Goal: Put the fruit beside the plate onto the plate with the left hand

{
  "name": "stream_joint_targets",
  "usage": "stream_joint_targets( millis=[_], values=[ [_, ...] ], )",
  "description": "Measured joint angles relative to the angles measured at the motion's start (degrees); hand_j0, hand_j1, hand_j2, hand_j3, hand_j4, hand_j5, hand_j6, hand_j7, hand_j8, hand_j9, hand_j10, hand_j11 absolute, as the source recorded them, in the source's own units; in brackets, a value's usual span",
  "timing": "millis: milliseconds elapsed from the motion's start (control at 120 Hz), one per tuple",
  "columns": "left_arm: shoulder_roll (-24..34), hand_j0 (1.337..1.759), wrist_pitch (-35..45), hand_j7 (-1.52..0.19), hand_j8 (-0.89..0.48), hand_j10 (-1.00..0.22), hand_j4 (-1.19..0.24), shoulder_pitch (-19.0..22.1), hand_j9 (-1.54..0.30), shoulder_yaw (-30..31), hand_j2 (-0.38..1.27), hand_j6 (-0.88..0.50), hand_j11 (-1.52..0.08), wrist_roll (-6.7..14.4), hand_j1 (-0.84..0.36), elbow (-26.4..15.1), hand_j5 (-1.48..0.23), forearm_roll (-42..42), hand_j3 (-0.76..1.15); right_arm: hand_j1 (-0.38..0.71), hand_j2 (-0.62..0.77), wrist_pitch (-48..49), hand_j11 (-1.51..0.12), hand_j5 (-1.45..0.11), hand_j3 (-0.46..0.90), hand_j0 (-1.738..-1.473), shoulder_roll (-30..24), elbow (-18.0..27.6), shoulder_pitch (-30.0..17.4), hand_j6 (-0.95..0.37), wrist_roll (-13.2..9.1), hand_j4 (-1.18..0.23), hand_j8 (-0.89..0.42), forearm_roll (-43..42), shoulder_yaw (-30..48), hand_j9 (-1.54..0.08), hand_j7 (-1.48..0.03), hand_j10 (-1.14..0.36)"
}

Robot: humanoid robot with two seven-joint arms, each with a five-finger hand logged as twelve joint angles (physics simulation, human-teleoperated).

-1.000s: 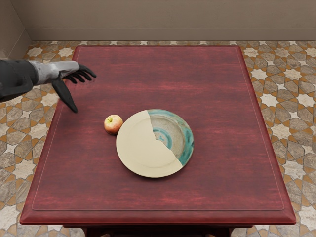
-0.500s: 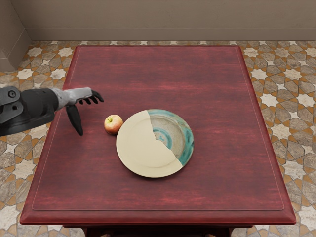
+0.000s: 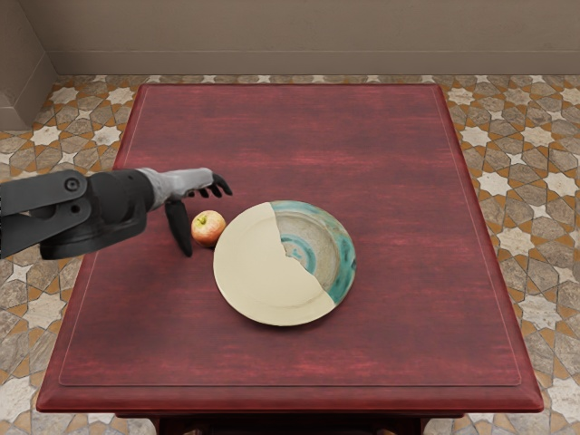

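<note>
Though it grips nothing, left hand (image 3: 188, 188): fingers spread, thumb hanging down, poised just at ten o'clock of the apple.
Apple (image 3: 208, 227): on the counter, just beside the plate's ten o'clock rim, not on it.
Plate (image 3: 263, 272): cream and teal, near mid-counter.
Counter (image 3: 362, 145): dark red wood.

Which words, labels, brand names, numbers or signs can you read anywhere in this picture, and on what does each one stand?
None: there is no readable text in this view.
The plate shows only a cream and teal glaze pattern.
The apple, the red table and the left hand bear no label or number.
The floor tiles show only star patterns.
</note>
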Motion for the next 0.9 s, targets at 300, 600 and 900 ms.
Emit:
stream_joint_targets(
  millis=[300,600,900],
  values=[
    [-2.9,1.658,-0.1,-0.32,-0.25,-0.25,-0.25,0.0,-0.32,0.6,0.05,-0.25,-0.32,0.1,0.06,1.4,-0.32,0.5,0.00,-0.32,0.00,0.0,-0.03,-0.03,0.00,-1.658,0.0,0.0,-0.1,-0.02,0.0,-0.02,-0.02,0.0,-0.1,-0.03,-0.03,-0.02],
    [-3.2,1.658,-0.2,-0.34,-0.26,-0.26,-0.26,0.3,-0.34,2.1,0.05,-0.26,-0.34,0.1,0.04,3.1,-0.34,0.5,0.00,-0.32,0.00,0.0,-0.03,-0.03,0.00,-1.658,0.0,0.0,-0.3,-0.02,0.0,-0.02,-0.02,0.0,-0.1,-0.03,-0.03,-0.02],
    [-3.4,1.658,-0.2,-0.50,-0.39,-0.39,-0.39,0.4,-0.50,2.2,0.08,-0.38,-0.50,0.1,-0.11,4.0,-0.50,0.6,0.00,-0.32,0.00,0.0,-0.03,-0.03,0.00,-1.658,0.0,0.0,-0.4,-0.02,0.0,-0.02,-0.02,0.0,-0.1,-0.03,-0.03,-0.02]
  ],
)
